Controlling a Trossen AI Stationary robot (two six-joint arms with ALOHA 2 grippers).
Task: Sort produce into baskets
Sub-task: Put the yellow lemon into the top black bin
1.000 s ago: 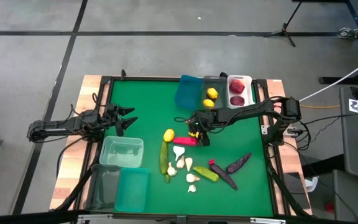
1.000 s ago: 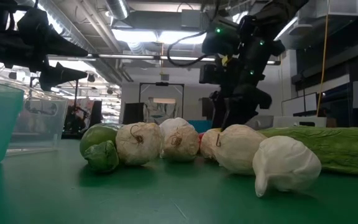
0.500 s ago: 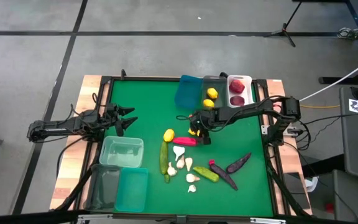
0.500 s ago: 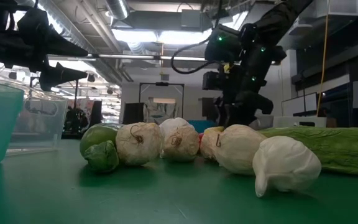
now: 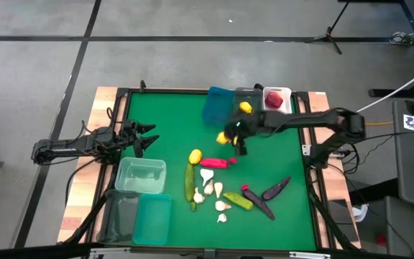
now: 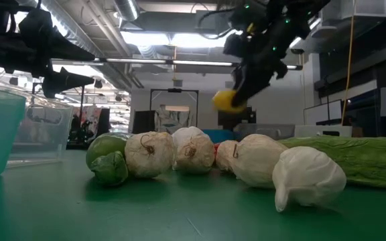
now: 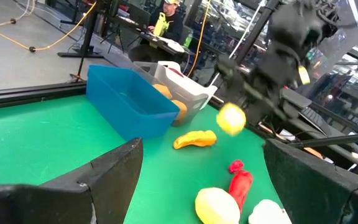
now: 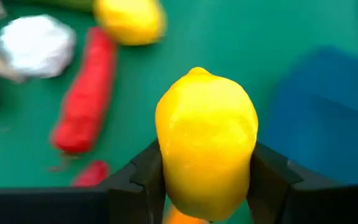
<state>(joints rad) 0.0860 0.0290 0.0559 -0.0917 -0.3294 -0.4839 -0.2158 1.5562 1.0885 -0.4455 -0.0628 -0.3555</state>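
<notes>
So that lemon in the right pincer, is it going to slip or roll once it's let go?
The lemon looks smooth and rounded, pinched at its sides by the right pincer, so it could slip if jolted. Its oval shape would probably roll on the green mat. It keeps its shape in the grip, so it is likely stiff.

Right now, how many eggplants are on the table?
2. One eggplant lies toward the mat's right side; the second eggplant lies close by, beside a cucumber. None appears hidden.

- Open green mat (image 5: 164,129) lies between the left gripper (image 5: 148,138) and the blue bin (image 5: 216,106).
- Garlic (image 5: 208,188), cucumbers (image 5: 190,183) and eggplants (image 5: 268,193) crowd the near middle.
- Three bins (image 5: 141,176) block the near-left corner.
</notes>
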